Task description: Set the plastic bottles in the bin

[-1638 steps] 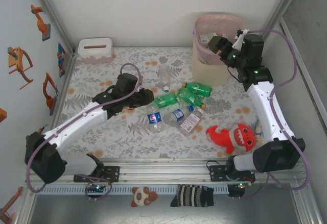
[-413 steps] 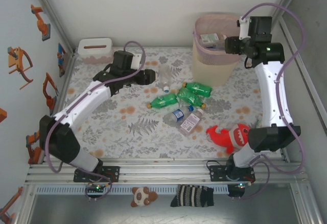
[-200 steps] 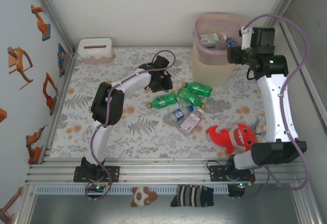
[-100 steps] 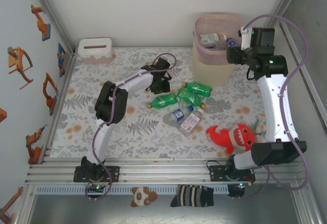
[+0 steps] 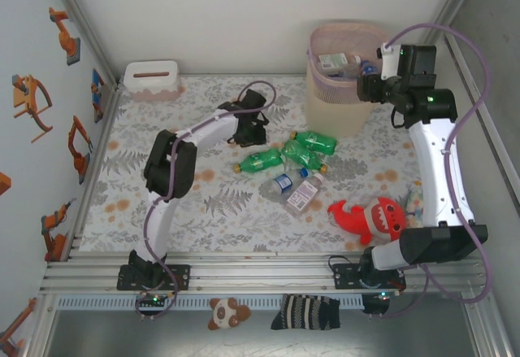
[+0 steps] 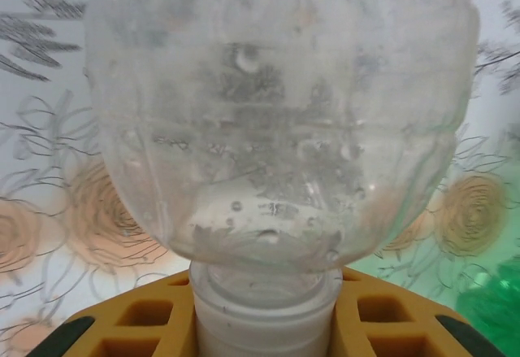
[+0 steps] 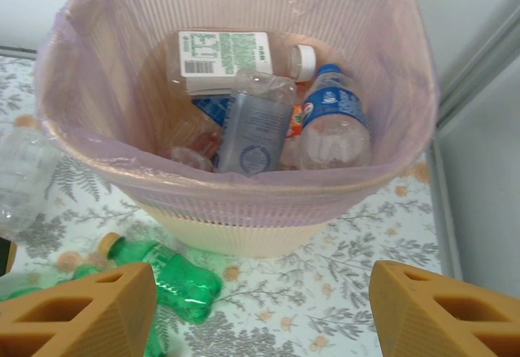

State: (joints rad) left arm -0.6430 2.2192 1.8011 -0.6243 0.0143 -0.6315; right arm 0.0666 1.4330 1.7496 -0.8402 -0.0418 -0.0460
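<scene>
Our left jaws have just clenched on a clear bottle point(image 6: 280, 129), ready for the far-right bin point(image 7: 244, 182), above which our right jaws hang released.

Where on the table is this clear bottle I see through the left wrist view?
Observer: Near the middle of the table, where the left hand holds the clear bottle just behind the green bottles.
Operator: Where should it go?
Observer: Into the bin, which stands at the table's far right.
Operator: Is anything inside?
Observer: Yes. The right wrist view shows several bottles in it, among them a blue-labelled bottle.
</scene>
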